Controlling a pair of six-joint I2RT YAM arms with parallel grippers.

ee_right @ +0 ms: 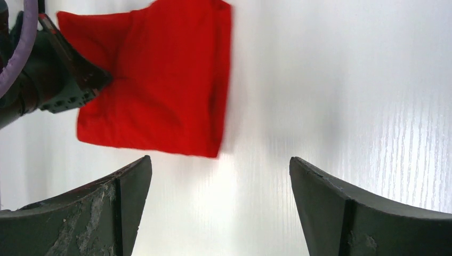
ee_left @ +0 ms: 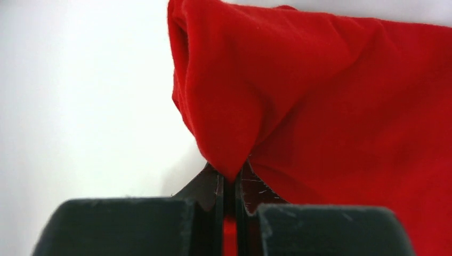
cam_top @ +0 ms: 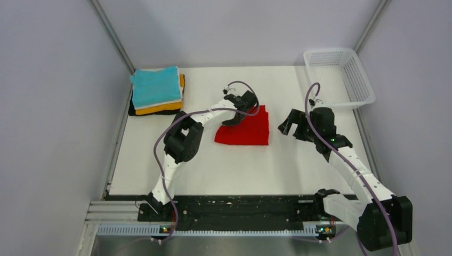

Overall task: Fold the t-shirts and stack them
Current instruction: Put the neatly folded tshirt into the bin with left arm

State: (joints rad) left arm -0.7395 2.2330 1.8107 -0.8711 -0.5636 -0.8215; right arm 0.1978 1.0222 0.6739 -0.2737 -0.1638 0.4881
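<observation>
Red t-shirt [cam_top: 248,132], top view: lies mid-table as a folded panel, roughly square with one slanted far-left edge. It is well apart from the stack.
Left gripper [cam_top: 232,120], top view: sits at the shirt's far-left corner. You cannot tell the finger state from up here.
Right gripper [cam_top: 286,127], top view: hovers just right of the shirt, not touching it.
Stack [cam_top: 157,93], top view: at the far-left corner of the table [cam_top: 213,170]. A turquoise square is on top, then a thin white layer, orange-yellow, and black at the bottom, with edges roughly aligned.
Basket [cam_top: 368,96], top view: white plastic mesh at the far right, right beside the right arm.
Left fingers, left wrist view: pressed together on a pinch of red cloth. The fabric bunches to a soft peak at the pinch and drapes off in loose rolls. It is matte knit with no sheen.
Right fingers [ee_right: 106,213], right wrist view: spread wide with nothing between them, only bare white table below. The shirt lies ahead and to the left, its right edge a straight doubled fold.
Step (judgement): you are finishing the red shirt, either a last fold-over or the lift toward the stack.
Next move (judgement): a one-corner hold on cloth this limp will likely let the folds fall open. Bring the right gripper onto an opposite corner before you raise it, and keep the panel flat in transit.
</observation>
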